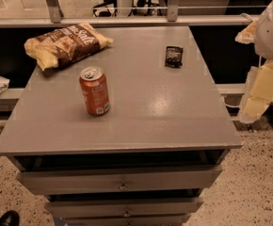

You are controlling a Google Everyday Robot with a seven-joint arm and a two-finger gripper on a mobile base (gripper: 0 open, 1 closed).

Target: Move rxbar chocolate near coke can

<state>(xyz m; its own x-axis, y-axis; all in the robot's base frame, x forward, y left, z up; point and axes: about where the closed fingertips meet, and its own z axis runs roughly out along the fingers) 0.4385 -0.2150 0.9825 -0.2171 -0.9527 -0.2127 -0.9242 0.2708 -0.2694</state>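
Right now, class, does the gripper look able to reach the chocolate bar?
Probably yes. The gripper hangs beyond the right edge of the table, and the chocolate bar lies alone near that side; the can and chip bag sit well to the left.

gripper right, off table | rxbar chocolate back-right | coke can front-left
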